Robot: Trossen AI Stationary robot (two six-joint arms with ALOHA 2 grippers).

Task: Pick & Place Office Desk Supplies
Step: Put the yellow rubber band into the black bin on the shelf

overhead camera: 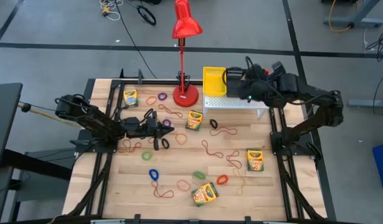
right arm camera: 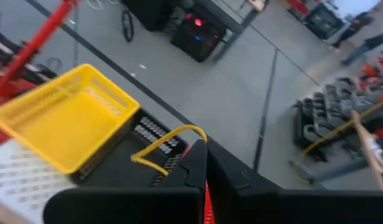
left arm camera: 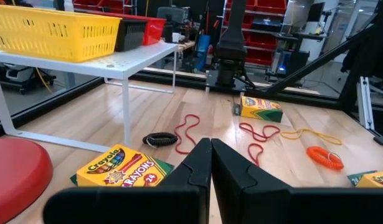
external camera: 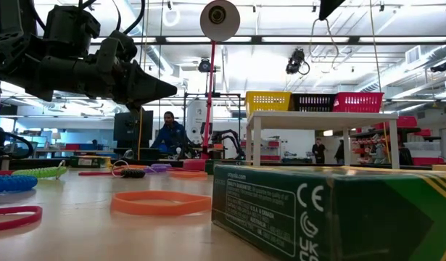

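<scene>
While over baskets | R pincer (right arm camera: 207, 163) clenched on yellow band (right arm camera: 163, 144) | L pincer (left arm camera: 210, 163) clenched, empty, above table (overhead camera: 179, 158)

Crayon boxes (overhead camera: 194, 119) and rubber-band loops (overhead camera: 154, 175) lie scattered across the worktop (overhead camera: 179, 165). At the far edge, a desk lamp (overhead camera: 185, 94) stands left of a perforated stand (overhead camera: 231, 103). A basket (overhead camera: 213, 81) sits on that stand.

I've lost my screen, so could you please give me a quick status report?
Left gripper shut, empty, above the table. Right gripper shut on a yellow rubber band, over the black basket. Nothing in the way.
</scene>
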